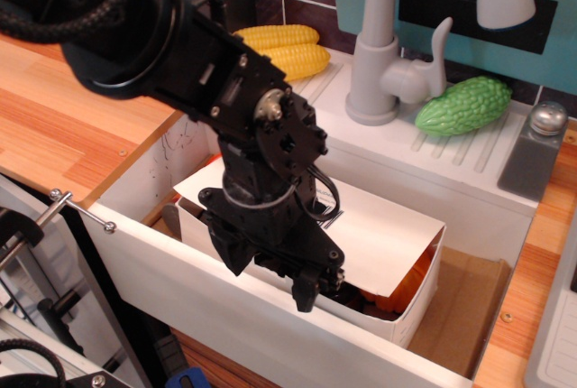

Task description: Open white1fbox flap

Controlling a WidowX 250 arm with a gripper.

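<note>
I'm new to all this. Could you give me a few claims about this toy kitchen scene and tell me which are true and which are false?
1. The white box sits down inside the sink basin. True.
2. The robot's hand is up over the faucet. False: it is low, at the box's near edge.
3. Two yellow corn cobs lie behind the sink. True.
4. The bumpy green vegetable is inside the box. False: it lies on the drainboard beside the faucet.
5. Something orange shows inside the box, under its flap. True.
</note>
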